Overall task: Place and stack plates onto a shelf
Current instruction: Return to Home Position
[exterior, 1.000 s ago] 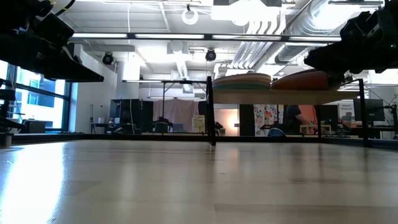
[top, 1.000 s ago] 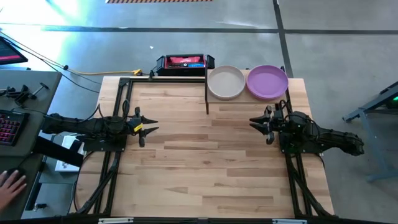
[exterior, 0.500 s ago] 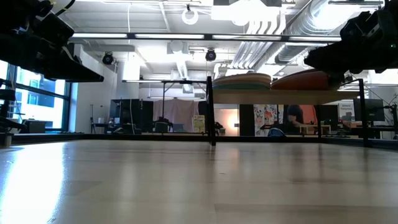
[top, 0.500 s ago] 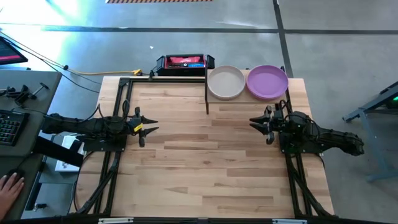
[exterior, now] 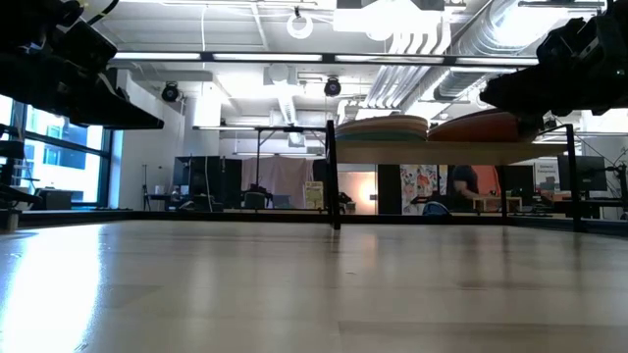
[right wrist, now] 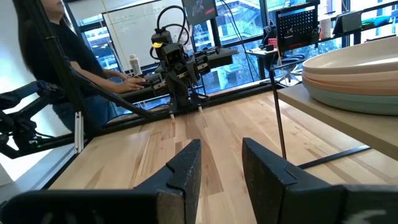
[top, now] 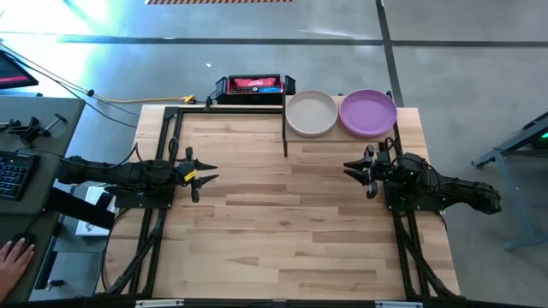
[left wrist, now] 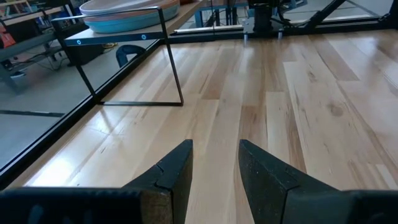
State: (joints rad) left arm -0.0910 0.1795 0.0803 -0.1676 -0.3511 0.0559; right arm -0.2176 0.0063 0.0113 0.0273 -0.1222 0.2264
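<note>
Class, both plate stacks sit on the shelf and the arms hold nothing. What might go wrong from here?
1. The right pincer, open, sits just in front of the shelf. A careless swing might knock its thin posts and shake the stacks topped by the pale grey plate and the purple plate.
2. A person's hand lies near the left arm; motion there could hit it.

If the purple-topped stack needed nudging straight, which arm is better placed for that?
Right. The right pincer, open, hovers just in front of the shelf, nearest the purple plate; the left pincer waits across the table, farther from that stack.
</note>
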